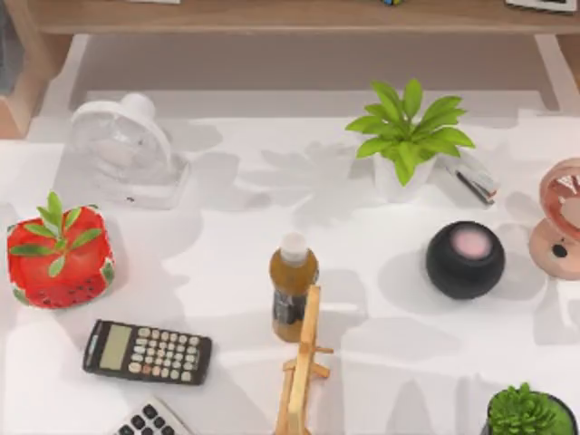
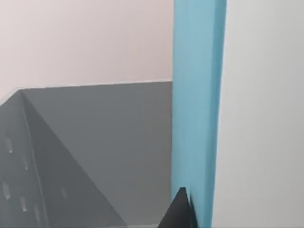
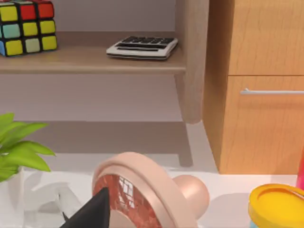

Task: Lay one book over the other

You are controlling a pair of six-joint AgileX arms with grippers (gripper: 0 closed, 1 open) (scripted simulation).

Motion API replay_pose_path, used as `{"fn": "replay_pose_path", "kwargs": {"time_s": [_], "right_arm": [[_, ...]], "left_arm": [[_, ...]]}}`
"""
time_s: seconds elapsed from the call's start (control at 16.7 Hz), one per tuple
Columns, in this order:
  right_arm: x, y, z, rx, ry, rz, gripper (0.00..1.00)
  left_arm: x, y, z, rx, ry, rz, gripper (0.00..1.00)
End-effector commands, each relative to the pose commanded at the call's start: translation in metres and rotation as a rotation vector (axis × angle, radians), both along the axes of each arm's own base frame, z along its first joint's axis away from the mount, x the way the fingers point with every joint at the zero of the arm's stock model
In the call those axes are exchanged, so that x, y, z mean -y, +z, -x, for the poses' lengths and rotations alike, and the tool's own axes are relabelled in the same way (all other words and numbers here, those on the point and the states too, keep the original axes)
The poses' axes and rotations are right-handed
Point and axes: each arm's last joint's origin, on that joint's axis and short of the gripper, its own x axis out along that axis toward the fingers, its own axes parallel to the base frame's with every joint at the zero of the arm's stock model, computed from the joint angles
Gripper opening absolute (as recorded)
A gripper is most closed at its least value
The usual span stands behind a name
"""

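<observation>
Step, by my read: early, approach or search, no stacking yet. The white counter (image 1: 236,272) is smooth and matte w/ clutter spread over it. No two books lie ready there, so the next move calls for locating both books, then getting a flat, square hold on one before carrying it over the other.

Large to small:
- Wood shelf (image 1: 272,16) runs along the counter's far edge. The right wrist view has it beside a wood cabinet (image 3: 261,85) w/ a metal bar handle.
- Blue slab (image 2: 197,104), left wrist view: tall, thin, flat-sided, upright against a pale wall and grey surface. Prob. a book's edge, can't confirm. The left end effector (image 2: 180,211) is a dark tip right at its lower end. Can't tell how open it is or whether it holds the slab.
- White fan (image 1: 122,145), far left, round cage. Pink fan (image 1: 562,217), right edge, glossy ring. The right end effector (image 3: 92,211) sits close by it. Opening and hold can't be told.
- Leafy plant (image 1: 408,136) in a white pot, and a red pot (image 1: 59,263) at left.
- Black speaker (image 1: 465,260), rounded, matte.
- Wood stand (image 1: 304,372), thin slats, touching or just beside the amber bottle (image 1: 293,285).
- Black calculator (image 1: 147,352), flat, near left.
</observation>
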Motion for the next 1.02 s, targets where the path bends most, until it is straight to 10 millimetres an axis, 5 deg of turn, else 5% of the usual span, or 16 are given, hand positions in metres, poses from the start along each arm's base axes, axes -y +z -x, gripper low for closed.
{"fn": "replay_pose_path", "kwargs": {"time_s": [0.54,0.78,1.02], "right_arm": [[0.000,0.000,0.000,0.000,0.000,0.000,1.00],[0.000,0.000,0.000,0.000,0.000,0.000,1.00],[0.000,0.000,0.000,0.000,0.000,0.000,1.00]], "left_arm": [[-0.031,0.038,0.085,0.009,0.042,-0.641,0.00],[-0.048,0.016,0.127,-0.087,0.045,-0.978,0.00],[-0.058,-0.032,0.160,-0.221,-0.031,-1.248,0.00]]}}
